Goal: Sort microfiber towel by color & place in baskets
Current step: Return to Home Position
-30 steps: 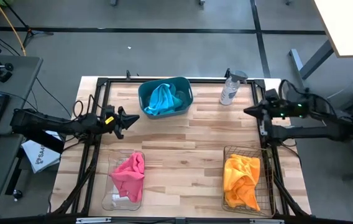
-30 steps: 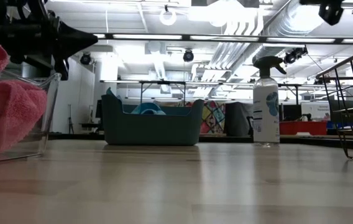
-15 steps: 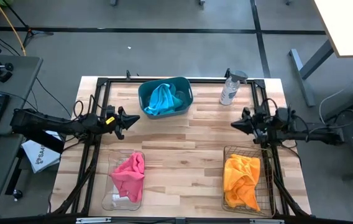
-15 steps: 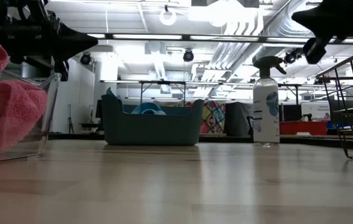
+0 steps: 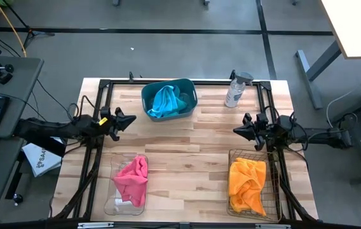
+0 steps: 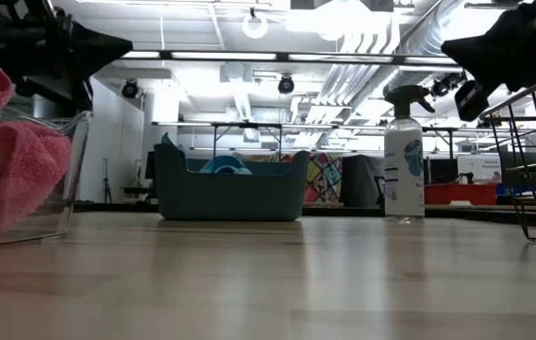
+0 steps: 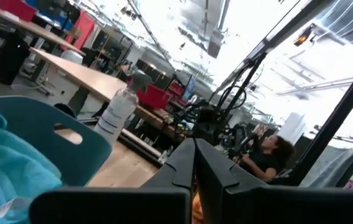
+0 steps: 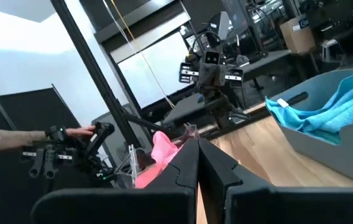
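High view: towels sorted by colour, both grippers idle at the table (image 5: pixel 193 159) edges.
Teal tub (image 5: pixel 192 95), upper centre, holds the blue towel (image 5: pixel 164 102); clear bin (image 5: pixel 120 205), lower left, the pink towel (image 5: pixel 133 178); wire basket (image 5: pixel 269 191), lower right, the orange towel (image 5: pixel 245 181). My left gripper (image 5: pixel 131 118) and right gripper (image 5: pixel 236 130) are pinched closed and empty, well apart from every towel. I judge nothing remains to pick.

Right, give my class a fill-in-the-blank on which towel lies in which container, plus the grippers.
The towel in the tub is ____.
The pink towel lies in the ____ bin.
The orange towel lies in the ____ basket.
The left gripper and right gripper are both ____, not open.
Missing words: blue; clear; wire; shut.
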